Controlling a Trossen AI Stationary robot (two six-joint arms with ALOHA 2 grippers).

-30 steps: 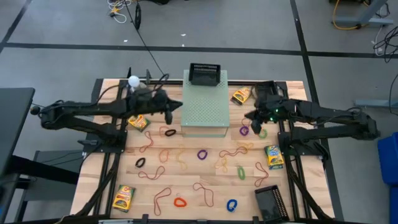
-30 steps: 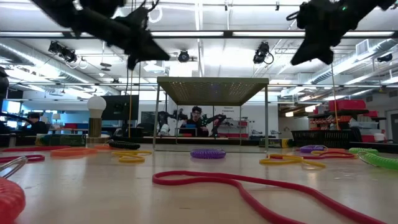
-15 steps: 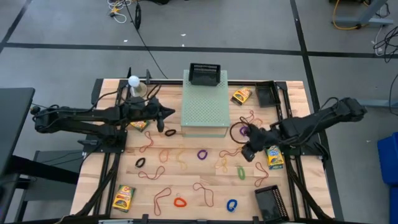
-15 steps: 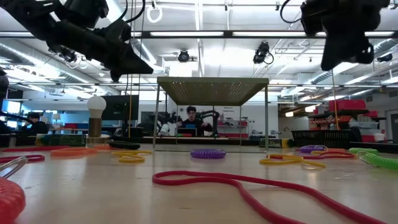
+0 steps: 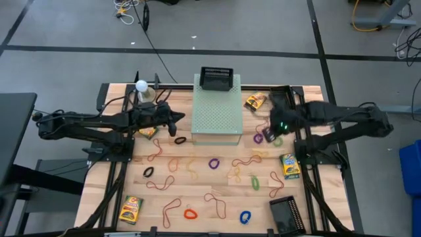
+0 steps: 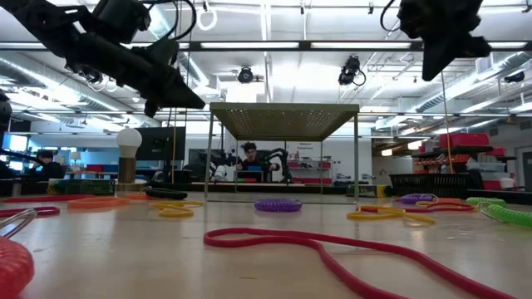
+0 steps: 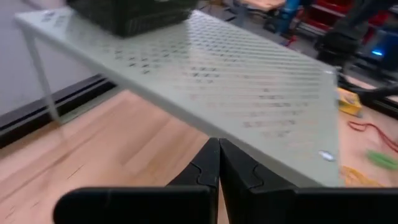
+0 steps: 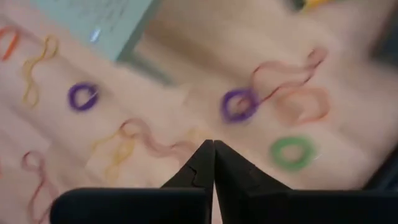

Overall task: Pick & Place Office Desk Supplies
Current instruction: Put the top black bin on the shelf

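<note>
Hovering over the scattered bands, both grippers empty

Hanging above the table beside the pale-green perforated box (image 5: 216, 110), the left gripper (image 5: 179, 120) has its fingers (image 7: 211, 168) pressed together with nothing between them. Its tip points toward the box's left side, just above a black loop (image 5: 179, 140) on the wood.

On the far side of the box, the right gripper (image 5: 268, 133) is likewise pinched closed and holds nothing (its wrist view shows the fingertips (image 8: 213, 155) meeting). Below it lie a purple loop (image 8: 239, 104) and a green loop (image 8: 292, 152), near each other, with thin orange-brown rubber bands (image 8: 292, 87) curling around them.

More bands and loops are spread across the table (image 5: 197, 197). Crayon boxes (image 5: 289, 165) sit toward the table's edges, and a black mesh tray (image 5: 216, 79) rests on the box's far end
</note>
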